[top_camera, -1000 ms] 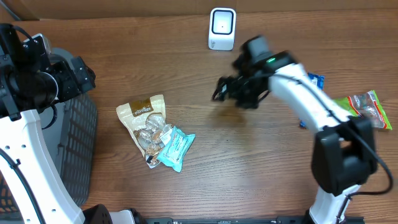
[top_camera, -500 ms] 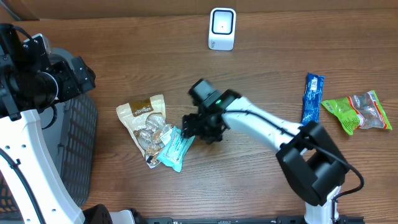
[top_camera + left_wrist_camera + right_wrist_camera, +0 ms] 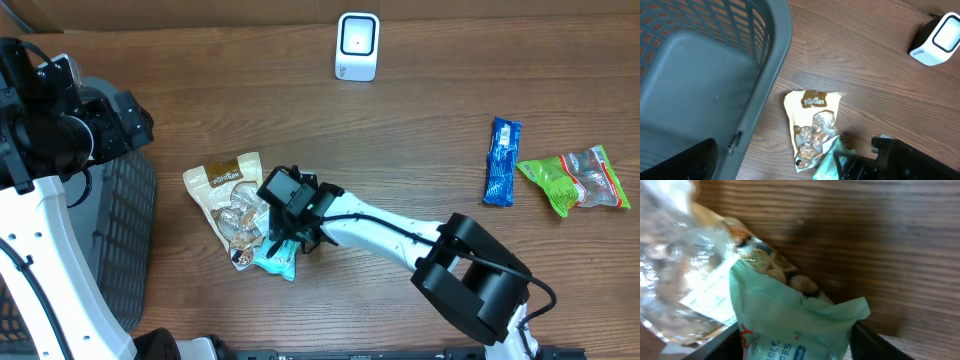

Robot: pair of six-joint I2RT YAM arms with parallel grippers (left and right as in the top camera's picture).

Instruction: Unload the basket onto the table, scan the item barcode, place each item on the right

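A teal wipes packet [image 3: 284,252] lies on the table, partly over a clear-and-tan snack bag [image 3: 230,195]. My right gripper [image 3: 287,238] is down on the packet. In the right wrist view the gripper [image 3: 795,342] straddles the packet [image 3: 790,315], one dark finger [image 3: 720,347] at each side edge, jaws open around it. The white barcode scanner [image 3: 357,46] stands at the far edge of the table. My left gripper [image 3: 118,118] hovers wide open over the basket, nothing in it; both of its fingers [image 3: 677,160] show in the left wrist view.
A grey plastic basket [image 3: 128,230] stands at the left edge of the table. A blue snack bar [image 3: 502,160] and a green bag [image 3: 575,178] lie at the right. Bare wood lies between the packet and the scanner.
My right arm swept from near the scanner leftward and down onto the teal packet, its jaws narrowing around it. The left arm has not moved.
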